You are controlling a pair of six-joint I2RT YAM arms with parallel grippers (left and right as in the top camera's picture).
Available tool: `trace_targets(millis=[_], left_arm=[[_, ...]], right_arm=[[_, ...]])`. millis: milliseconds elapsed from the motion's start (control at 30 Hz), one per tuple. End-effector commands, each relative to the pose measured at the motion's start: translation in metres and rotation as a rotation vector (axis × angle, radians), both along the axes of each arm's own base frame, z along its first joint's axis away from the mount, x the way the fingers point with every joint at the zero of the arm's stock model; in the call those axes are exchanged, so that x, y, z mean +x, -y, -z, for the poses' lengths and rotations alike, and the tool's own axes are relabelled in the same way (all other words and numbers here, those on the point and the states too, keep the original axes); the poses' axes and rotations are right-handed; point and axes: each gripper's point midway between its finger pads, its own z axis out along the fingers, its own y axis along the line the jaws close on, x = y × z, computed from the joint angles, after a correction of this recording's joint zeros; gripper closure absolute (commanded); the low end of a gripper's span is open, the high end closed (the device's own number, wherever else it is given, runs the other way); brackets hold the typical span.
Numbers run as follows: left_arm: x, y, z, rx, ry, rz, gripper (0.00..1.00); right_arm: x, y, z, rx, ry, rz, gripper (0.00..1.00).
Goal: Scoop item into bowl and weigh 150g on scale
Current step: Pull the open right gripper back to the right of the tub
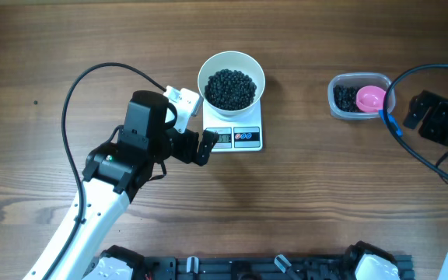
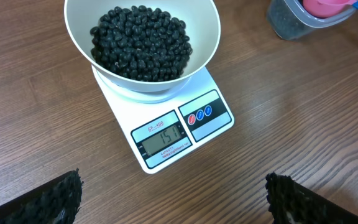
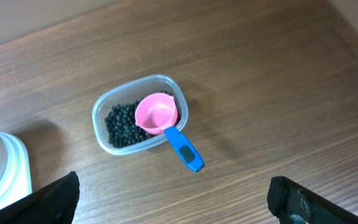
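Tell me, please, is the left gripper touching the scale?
Apart: the left wrist view shows bare table between the left gripper and the scale.

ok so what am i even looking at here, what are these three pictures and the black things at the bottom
Two robot arms work at a wooden table. One picture looks down from above; the other two come from cameras on each wrist, and the black shapes at the bottom are that arm's own open fingers. The left gripper faces a white bowl of black beans sitting on a scale. The right gripper looks at a clear container with beans and a pink scoop. Neither gripper holds anything.
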Motion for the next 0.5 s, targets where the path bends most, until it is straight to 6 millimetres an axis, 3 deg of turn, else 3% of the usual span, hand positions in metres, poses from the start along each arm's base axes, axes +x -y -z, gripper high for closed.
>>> trace_targets(millis=[0,133,233,267,367,467], left_arm=[[0.003,0.001,-0.005,0.009,0.024,0.014,0.00],[0.003,0.001,-0.005,0.010,0.024,0.014,0.00],[0.003,0.001,-0.005,0.010,0.024,0.014,0.00],[0.003,0.001,-0.005,0.009,0.024,0.014,0.00],[0.003,0.001,-0.005,0.009,0.024,0.014,0.00],[0.003,0.001,-0.005,0.009,0.024,0.014,0.00]], right_arm=[[0.004,-0.002,-0.002,0.015,0.010,-0.005,0.00],[0.015,0.001,0.001,0.176,0.057,0.155,0.00],[0.045,0.014,-0.004,0.503,0.209,0.481,0.00],[0.048,0.016,-0.001,0.524,0.212,0.503,0.00],[0.059,0.023,0.010,0.477,0.181,0.475,0.00],[0.057,0.022,0.023,0.298,0.080,0.291,0.00]])
